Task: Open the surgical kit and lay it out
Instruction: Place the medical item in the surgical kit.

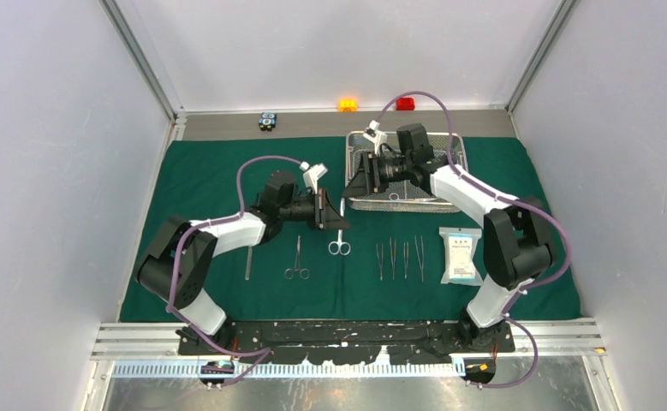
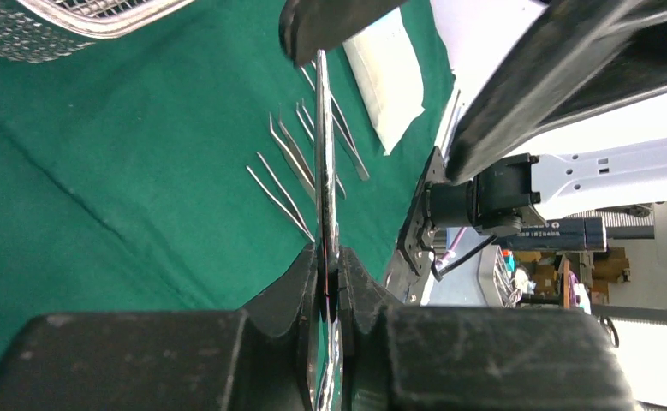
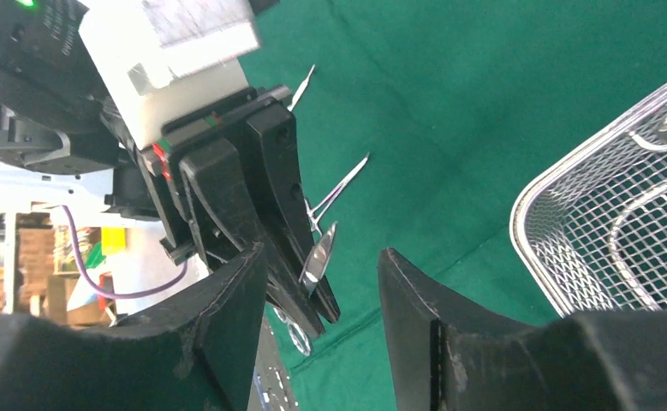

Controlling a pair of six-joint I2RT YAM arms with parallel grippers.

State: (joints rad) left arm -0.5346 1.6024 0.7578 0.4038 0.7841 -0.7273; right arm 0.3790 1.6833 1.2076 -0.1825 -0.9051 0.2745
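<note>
Green cloth wrap [image 1: 210, 171] spread, tweezers [image 1: 400, 258], packet [image 1: 461, 254] laid; my left tool [image 1: 339, 214] pinches unplaced scissors [image 1: 339, 246], right tool [image 1: 349, 187] gapes empty.

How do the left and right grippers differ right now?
The left gripper is shut, pinching the scissors; the right gripper is open and holds nothing. The left gripper sits over the bare green cloth; the right gripper sits at the left edge of the wire tray. Both point inward, with their tips close together.
</note>
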